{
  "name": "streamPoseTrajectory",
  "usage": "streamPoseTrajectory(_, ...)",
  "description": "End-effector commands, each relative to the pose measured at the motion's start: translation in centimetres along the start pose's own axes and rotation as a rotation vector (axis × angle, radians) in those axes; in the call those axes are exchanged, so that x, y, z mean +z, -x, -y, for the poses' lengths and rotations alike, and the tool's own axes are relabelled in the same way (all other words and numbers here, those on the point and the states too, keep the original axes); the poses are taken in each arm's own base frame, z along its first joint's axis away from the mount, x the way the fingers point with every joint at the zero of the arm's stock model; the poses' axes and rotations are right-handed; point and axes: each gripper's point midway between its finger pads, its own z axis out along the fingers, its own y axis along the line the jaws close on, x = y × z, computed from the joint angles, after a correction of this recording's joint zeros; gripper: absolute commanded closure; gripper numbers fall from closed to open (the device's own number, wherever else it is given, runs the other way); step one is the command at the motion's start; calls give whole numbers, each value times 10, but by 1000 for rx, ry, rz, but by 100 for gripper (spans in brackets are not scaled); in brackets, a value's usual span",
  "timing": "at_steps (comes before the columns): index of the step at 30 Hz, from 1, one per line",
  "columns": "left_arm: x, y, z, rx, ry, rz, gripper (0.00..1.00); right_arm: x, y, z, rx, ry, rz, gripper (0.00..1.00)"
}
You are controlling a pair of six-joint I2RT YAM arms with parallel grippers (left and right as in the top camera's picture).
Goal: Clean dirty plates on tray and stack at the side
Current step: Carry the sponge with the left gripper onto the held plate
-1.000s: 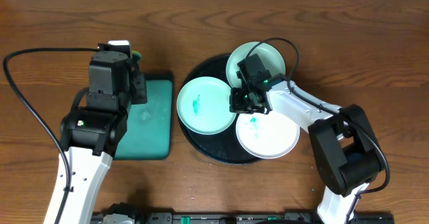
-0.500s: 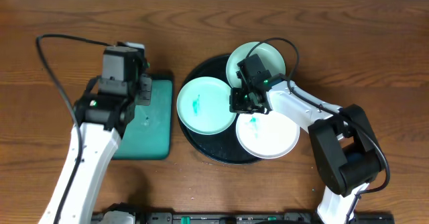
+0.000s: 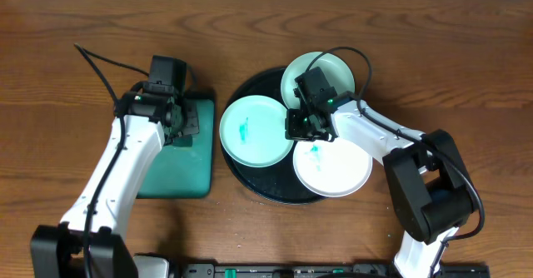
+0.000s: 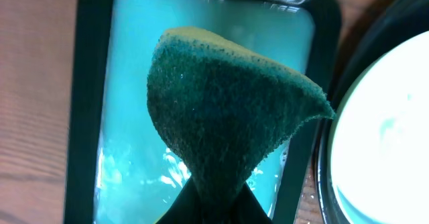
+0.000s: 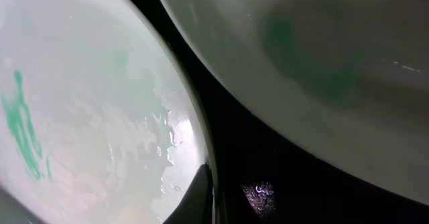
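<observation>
Overhead view: a brown wooden table carries everything. The largest item on it is the round black tray, right of centre, with plates jutting out past its rim at the back and right. Just beside it to the left lies the rectangular teal tray; the left wrist view shows that its black-rimmed basin is wet and glistening.

On the black tray, the mint plate lies at the left with a blue-green smear near its middle. The white plate sits at the front right, smeared near its back edge. The second mint plate is at the back, partly covered by the right arm. The three crowd together, their rims meeting or overlapping at the tray's centre.

The right gripper is down at that meeting point, its fingers pressed together. The right wrist view shows a dark fingertip at the rim of a smeared plate, with bare black tray beside it. Whether it nips that rim cannot be told.

The left gripper hangs over the teal tray's back half, apart from the black tray. It is pinching a green sponge by its narrow end, and the broad end bulges out above the wet basin.
</observation>
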Motion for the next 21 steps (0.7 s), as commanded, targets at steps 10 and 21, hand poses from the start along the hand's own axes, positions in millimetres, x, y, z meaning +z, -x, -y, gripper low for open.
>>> streamPoseTrajectory(10, 1, -10, -2, -75, -13, -52, 93, 14, -19, 15, -13, -58, -57, 99)
streamPoseTrajectory(21, -2, -35, 6, -120, -62, -165, 93, 13, -20, 16, -12, -59, -60, 99)
